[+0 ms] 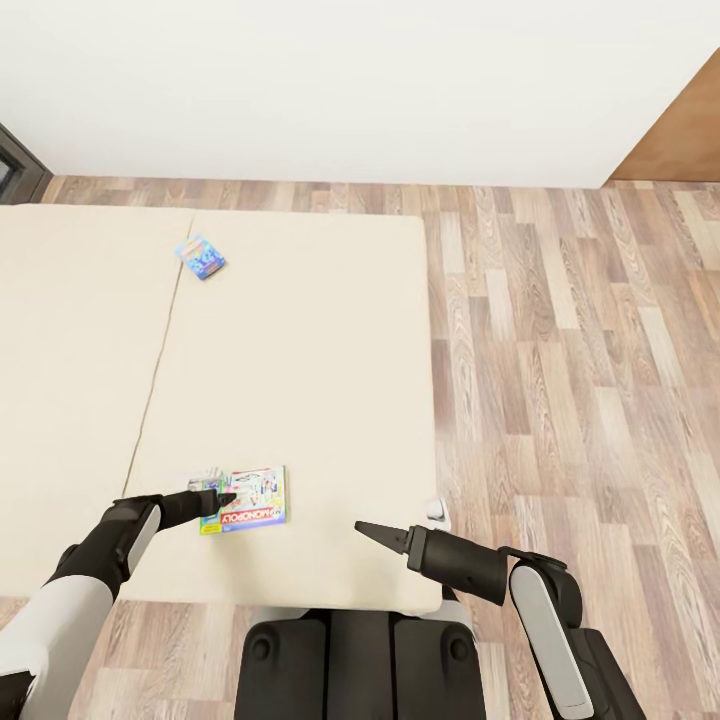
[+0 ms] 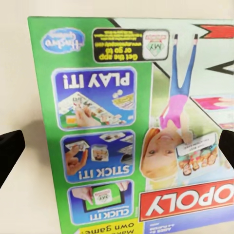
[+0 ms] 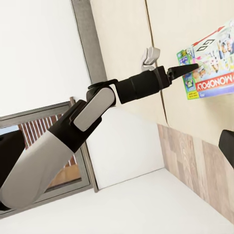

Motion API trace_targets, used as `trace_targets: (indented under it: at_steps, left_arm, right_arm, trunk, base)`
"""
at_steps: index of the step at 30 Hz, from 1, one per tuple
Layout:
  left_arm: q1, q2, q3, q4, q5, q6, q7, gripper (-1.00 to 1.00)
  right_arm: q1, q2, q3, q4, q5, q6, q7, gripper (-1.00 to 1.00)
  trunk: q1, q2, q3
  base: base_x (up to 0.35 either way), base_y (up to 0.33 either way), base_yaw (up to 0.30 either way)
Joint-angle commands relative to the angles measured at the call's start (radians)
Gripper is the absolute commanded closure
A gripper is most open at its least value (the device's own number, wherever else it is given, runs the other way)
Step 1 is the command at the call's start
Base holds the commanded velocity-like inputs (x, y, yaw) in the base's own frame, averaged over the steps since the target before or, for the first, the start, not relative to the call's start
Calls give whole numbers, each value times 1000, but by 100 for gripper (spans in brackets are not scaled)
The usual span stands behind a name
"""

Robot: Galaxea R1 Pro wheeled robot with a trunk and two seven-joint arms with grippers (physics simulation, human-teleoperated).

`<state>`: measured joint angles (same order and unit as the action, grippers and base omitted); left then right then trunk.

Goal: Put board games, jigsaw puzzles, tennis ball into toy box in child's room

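— Monopoly board game [image 1: 244, 499]: where?
— Near edge of the bed [image 1: 330, 330]. My left gripper [image 1: 222, 497] hovers over it, jaws spread; right gripper [image 1: 368, 530] looks open, idle.
— Next?
— I'd lower and pinch its edge

Bright, even light; soft shadows

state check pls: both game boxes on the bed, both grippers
Green game box: flat on the bed near its front edge, lid closed, not lifted.
Blue game box: flat farther back on the bed, untouched.
Left gripper: open, over the green game box, one finger past its edge, the other above it.
Right gripper: holding nothing; open.
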<state>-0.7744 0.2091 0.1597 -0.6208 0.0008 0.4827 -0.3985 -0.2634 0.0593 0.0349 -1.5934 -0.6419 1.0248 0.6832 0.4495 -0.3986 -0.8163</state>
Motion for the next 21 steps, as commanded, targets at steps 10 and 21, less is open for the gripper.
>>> trace_targets:
  at_steps: [10, 21]
  left_arm:
    - [0, 0, 4, -1, 1, 5, -5, -100]
    - [0, 0, 3, -1, 1, 5, -5, -100]
  right_arm:
    - [0, -1, 30, 0, 3, -43, 2, -100]
    - [0, -1, 41, 0, 2, -48, 1, -100]
  trunk:
    - [1, -2, -2]
    - [1, -2, -2]
  base:
    - [0, 0, 0]
    - [0, -11, 0]
